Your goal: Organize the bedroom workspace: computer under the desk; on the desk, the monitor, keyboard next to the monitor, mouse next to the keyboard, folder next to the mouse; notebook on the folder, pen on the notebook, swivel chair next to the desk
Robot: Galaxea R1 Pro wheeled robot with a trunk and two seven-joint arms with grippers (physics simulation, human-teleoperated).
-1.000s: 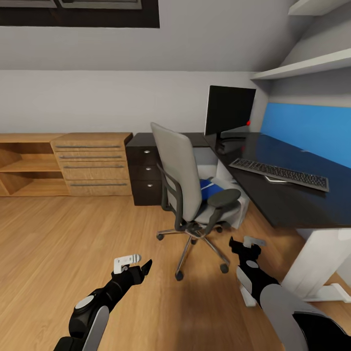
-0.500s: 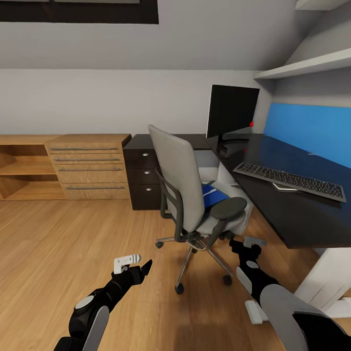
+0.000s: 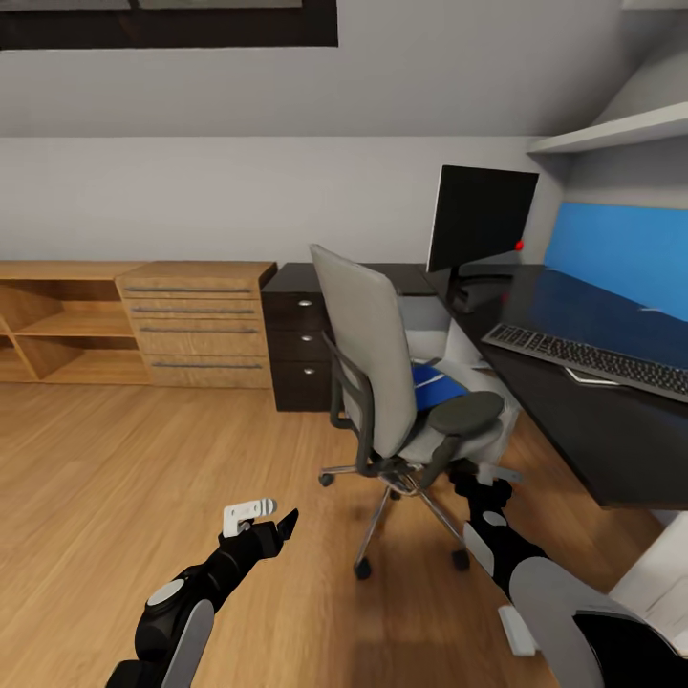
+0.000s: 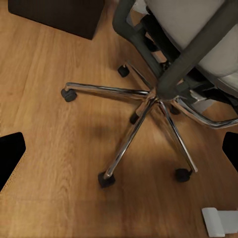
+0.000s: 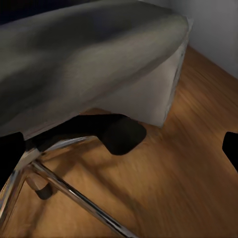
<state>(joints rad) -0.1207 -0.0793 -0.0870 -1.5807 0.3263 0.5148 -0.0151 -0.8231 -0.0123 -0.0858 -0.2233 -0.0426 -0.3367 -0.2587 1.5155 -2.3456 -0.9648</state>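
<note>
The grey swivel chair (image 3: 377,363) stands on the wood floor beside the black desk (image 3: 573,420), with the blue folder (image 3: 440,390) lying on its seat. On the desk stand the monitor (image 3: 483,225) and the keyboard (image 3: 592,355), with a thin grey sheet (image 3: 588,378) peeking out beside the keyboard. A light grey box, likely the computer (image 3: 423,320), sits under the desk behind the chair. My left gripper (image 3: 270,517) hangs open above the floor, short of the chair's chrome base (image 4: 148,99). My right gripper (image 3: 481,475) is open just below the chair's armrest (image 3: 465,413).
A dark three-drawer unit (image 3: 304,336) closes the desk's left end, with a light wooden cabinet (image 3: 196,325) and open shelves further left. The desk's white foot (image 3: 521,631) lies on the floor by my right arm. Bare wood floor spreads to the left.
The whole view has shifted as the robot rolled nearer: chair and desk look larger and sit further right in the picture. Both arms hold the same pose, grippers still open.
</note>
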